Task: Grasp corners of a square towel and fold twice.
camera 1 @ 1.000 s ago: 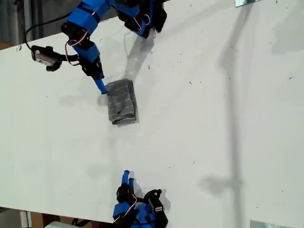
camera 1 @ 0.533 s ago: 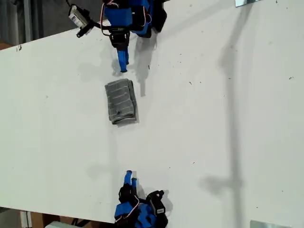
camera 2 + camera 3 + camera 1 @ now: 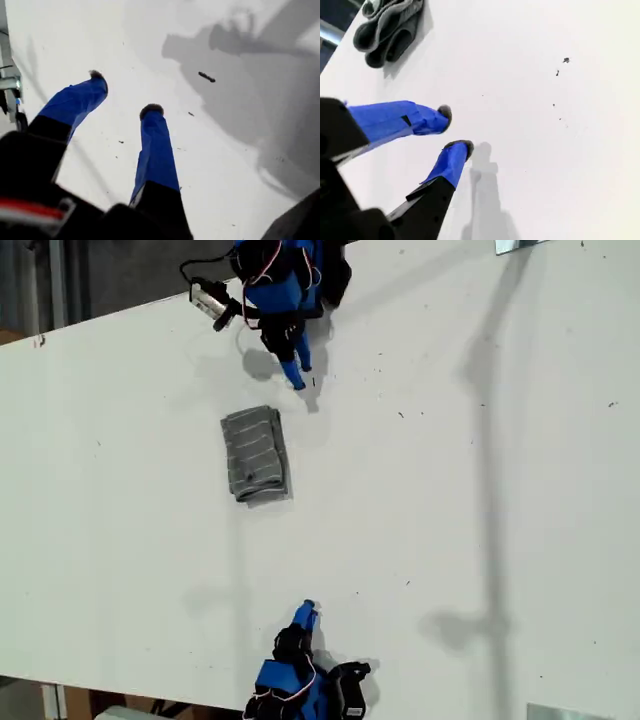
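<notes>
The towel point(image 3: 255, 453), dark grey with thin pale stripes, lies folded into a small oblong stack on the white table point(image 3: 450, 490). Its layered end point(image 3: 390, 27) shows in the second wrist view. Its corners cannot be told apart in the stack. My first gripper point(image 3: 297, 378) point(image 3: 125, 92) hovers open and empty at the top of the exterior view, beyond the towel's far end and apart from it. At the bottom of the exterior view, my second gripper point(image 3: 307, 613) point(image 3: 454, 128) is open and empty. It points to the right of the towel from well short of it.
Both arm bases sit at the table's edges, one at the top point(image 3: 290, 270) and one at the bottom point(image 3: 300, 695) of the exterior view. Small metal pieces lie at that view's top right point(image 3: 520, 245) and bottom right point(image 3: 560, 712). Small dark specks point(image 3: 206, 76) dot the table.
My first gripper has left the towel's far corner, pulling back toward its base and swinging to the exterior view's right. My second gripper shifted slightly to that view's right. The towel has not moved.
</notes>
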You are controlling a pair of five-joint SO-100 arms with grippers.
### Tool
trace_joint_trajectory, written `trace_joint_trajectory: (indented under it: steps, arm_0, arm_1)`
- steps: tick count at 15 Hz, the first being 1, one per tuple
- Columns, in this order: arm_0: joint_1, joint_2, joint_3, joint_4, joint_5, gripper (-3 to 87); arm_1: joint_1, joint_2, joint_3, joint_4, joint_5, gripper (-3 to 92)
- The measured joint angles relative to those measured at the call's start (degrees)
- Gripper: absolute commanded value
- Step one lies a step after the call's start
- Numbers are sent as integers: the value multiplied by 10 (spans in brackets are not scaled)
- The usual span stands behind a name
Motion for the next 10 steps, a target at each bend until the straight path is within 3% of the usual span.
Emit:
trace_joint_trajectory:
  steps: [1, 2, 4, 5, 10]
  arm_0:
    - [-1, 0, 0, 0, 65, 83]
    - [-1, 0, 0, 0, 134, 83]
    - [3, 1, 0, -1, 201, 82]
    - [3, 1, 0, -1, 245, 82]
    - [4, 1, 0, -1, 267, 82]
  arm_1:
    - [-1, 0, 0, 6, 15, 188]
    - [-4, 0, 0, 18, -20, 185]
    - [-6, 0, 0, 25, -142, 179]
    - [-11, 0, 0, 26, -154, 178]
    - [-11, 0, 0, 26, -163, 178]
